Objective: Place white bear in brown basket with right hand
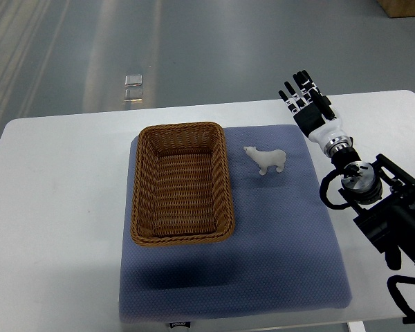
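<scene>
While the right hand hangs over the far right part of the worktop, its dark fingers are stretched out straight and slightly apart, pointing away toward the far edge, and they have hold of nothing. Its arm comes in from the lower right, with a white wrist section behind the palm and black joints and cabling further back. The white bear stands upright on its four legs on the blue mat, head turned toward the brown basket, and it sits between the basket and the hand, just beside the basket's right rim but not touching it, and apart from the hand. The basket is a woven rectangular one, lying on the left half of the mat with its long side running away from the robot, and nothing lies inside it. Beyond the worktop, on the grey floor, a small clear object lies.
</scene>
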`<action>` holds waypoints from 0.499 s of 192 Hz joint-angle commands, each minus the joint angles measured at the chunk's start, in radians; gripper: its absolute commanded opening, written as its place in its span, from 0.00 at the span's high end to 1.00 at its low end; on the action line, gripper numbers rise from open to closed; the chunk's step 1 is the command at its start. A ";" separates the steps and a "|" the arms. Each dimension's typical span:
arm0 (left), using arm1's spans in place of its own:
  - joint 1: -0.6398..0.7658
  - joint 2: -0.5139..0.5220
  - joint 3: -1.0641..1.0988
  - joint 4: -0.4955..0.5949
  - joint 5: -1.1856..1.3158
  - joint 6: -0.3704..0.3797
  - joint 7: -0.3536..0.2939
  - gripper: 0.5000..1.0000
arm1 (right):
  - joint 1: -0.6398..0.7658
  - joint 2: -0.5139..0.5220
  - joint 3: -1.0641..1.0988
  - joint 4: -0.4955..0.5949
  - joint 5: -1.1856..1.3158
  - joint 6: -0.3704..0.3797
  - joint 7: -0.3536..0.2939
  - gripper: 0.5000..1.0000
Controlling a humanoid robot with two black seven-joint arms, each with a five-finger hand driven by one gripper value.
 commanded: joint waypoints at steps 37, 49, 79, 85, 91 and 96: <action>0.000 0.000 0.000 -0.004 -0.002 0.000 0.000 0.00 | 0.000 -0.003 -0.002 0.000 0.000 0.000 0.000 0.15; 0.000 0.000 0.000 -0.002 -0.002 0.001 0.001 0.00 | 0.002 -0.006 -0.003 0.000 -0.002 0.000 -0.002 0.15; 0.000 0.000 0.000 -0.001 -0.002 0.000 0.001 0.00 | 0.017 -0.018 -0.048 0.000 -0.008 0.000 -0.002 0.15; 0.000 0.000 0.000 -0.001 -0.002 0.001 0.000 0.00 | 0.020 -0.019 -0.061 0.000 -0.020 0.002 -0.002 0.15; 0.000 0.000 0.001 -0.001 -0.002 0.001 0.001 0.00 | 0.028 -0.026 -0.075 0.000 -0.037 0.002 -0.002 0.15; 0.000 0.000 0.001 -0.001 -0.002 0.000 0.000 0.00 | 0.034 -0.030 -0.083 0.000 -0.054 0.000 -0.002 0.15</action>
